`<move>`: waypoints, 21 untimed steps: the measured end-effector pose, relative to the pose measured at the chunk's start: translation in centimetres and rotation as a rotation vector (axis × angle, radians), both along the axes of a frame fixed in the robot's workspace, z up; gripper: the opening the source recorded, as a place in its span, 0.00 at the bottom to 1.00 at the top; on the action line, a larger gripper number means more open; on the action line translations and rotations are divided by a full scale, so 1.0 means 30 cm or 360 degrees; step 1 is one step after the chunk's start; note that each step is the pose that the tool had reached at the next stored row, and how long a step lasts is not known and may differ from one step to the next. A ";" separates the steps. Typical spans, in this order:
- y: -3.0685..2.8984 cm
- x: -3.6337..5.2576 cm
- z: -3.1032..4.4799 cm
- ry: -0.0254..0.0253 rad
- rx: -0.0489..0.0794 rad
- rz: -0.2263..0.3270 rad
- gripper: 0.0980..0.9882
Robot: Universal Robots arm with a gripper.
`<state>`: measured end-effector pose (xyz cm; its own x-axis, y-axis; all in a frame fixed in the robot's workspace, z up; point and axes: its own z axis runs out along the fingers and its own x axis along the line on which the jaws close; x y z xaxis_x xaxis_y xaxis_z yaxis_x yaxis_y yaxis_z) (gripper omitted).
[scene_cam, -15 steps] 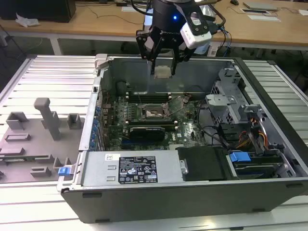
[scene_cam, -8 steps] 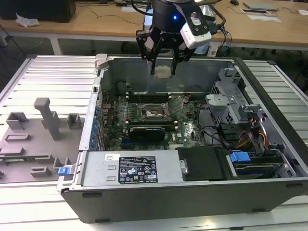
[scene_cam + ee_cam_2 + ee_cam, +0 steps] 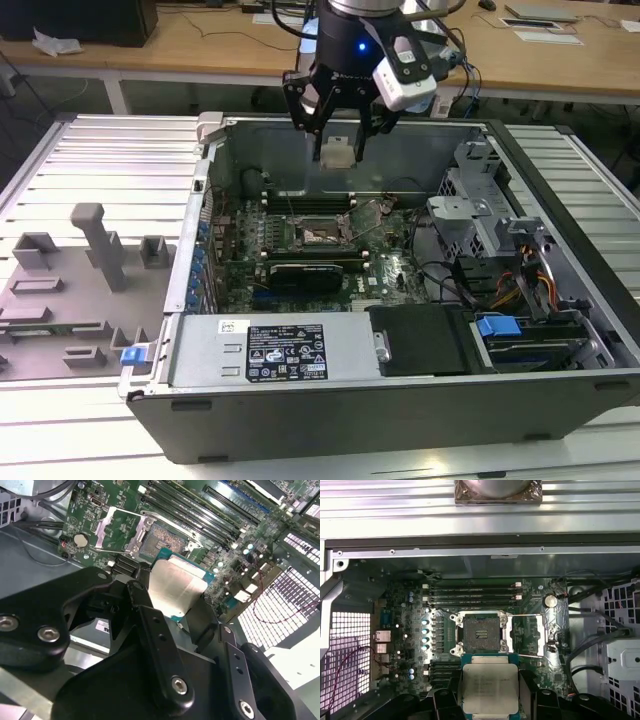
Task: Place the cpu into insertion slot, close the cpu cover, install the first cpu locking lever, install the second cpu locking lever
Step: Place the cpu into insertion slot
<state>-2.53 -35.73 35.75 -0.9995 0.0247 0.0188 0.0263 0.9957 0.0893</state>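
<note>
My gripper (image 3: 338, 150) hangs over the far side of the open computer case, shut on the cpu (image 3: 337, 153), a flat silver-topped square with a teal edge. In both wrist views the cpu (image 3: 489, 690) (image 3: 177, 587) sits level between the two black fingers (image 3: 444, 701). The insertion slot (image 3: 480, 632) (image 3: 169, 539) (image 3: 318, 233) lies below on the green board, bare, its contact field showing, a short way off from the chip. The cpu cover (image 3: 527, 635) (image 3: 120, 530) is swung open and lies flat beside the slot.
Long black memory slots (image 3: 470, 594) run along both sides of the slot. The case's metal walls (image 3: 200, 190) ring the board. A labelled power supply (image 3: 290, 350), drive bays with a blue tab (image 3: 498, 326) and loose cables (image 3: 590, 645) crowd the case. Grey fixtures (image 3: 95, 245) stand on the exterior view's left.
</note>
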 end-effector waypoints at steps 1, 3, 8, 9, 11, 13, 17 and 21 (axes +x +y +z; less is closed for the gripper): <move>0.000 0.000 -0.006 -0.00008 0.0000 0.0000 0.50; 0.000 0.000 -0.015 -0.00026 0.0000 0.0000 0.50; 0.000 -0.004 -0.054 -0.00103 -0.0001 0.0000 0.50; 0.000 -0.005 -0.061 -0.00116 -0.0001 0.0000 0.50; 0.001 -0.007 -0.073 -0.00134 -0.0001 0.0000 0.50; 0.005 -0.010 -0.084 -0.00141 -0.0001 0.0000 0.50; 0.016 -0.017 -0.115 -0.00145 -0.0007 0.0000 0.50; 0.017 -0.018 -0.139 -0.00146 -0.0017 0.0000 0.50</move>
